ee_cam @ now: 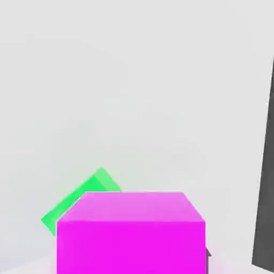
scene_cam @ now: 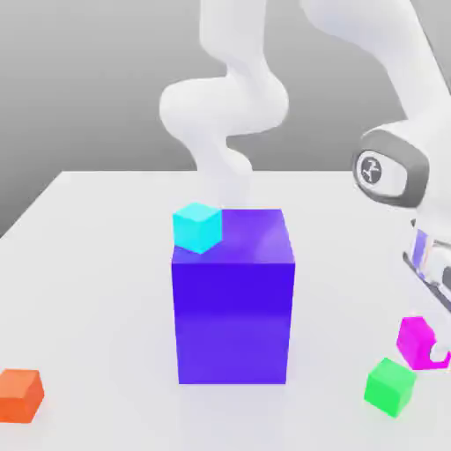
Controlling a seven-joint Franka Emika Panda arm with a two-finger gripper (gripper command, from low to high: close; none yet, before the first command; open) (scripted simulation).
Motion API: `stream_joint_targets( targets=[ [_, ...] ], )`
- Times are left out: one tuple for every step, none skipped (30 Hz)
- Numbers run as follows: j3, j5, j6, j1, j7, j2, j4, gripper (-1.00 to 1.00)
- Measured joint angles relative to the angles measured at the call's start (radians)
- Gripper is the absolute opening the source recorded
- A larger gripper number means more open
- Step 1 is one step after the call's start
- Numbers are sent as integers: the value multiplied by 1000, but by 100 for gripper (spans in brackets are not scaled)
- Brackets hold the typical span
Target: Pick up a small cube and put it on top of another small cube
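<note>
A white Franka arm curved down from the top of the exterior view, and its wrist reached into the right edge of the frame. At the lower right of that frame, the gripper had its fingers drawn in narrow on the small magenta cube, clasping it between them. The cube sat tilted in the grasp and appeared to hang just above the white table; whether it touched the surface could not be told. A green cube rested on the table just below and to the left of the magenta cube, close beside it, though contact between them could not be judged.

In the centre of the exterior view stood a big purple block. A cyan cube sat on the block's top at its upper left corner. An orange cube lay on the table in the lower left corner of the frame, well apart from everything else.

In the hand view, the magenta cube took up the lower middle of the picture, seen close with its top face and front face showing. The green cube peeked out from behind its left side. A dark strip ran down the right edge, and pale table surface lay beyond.
</note>
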Motion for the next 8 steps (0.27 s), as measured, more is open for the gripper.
stream_joint_targets(
  targets=[
    [0,-4,25,-1,-7,16,-9,-100],
    [-4,-13,53,2,-5,41,-13,-100],
    [-11,-26,84,6,1,71,-14,-100],
    [-20,-41,115,11,11,104,-13,-100],
    [-29,-53,142,17,19,132,-13,100],
    [-29,-53,142,17,19,132,-13,100],
    [-29,-53,142,17,19,132,-13,100],
    [-29,-53,142,17,19,132,-13,100]
  ],
)
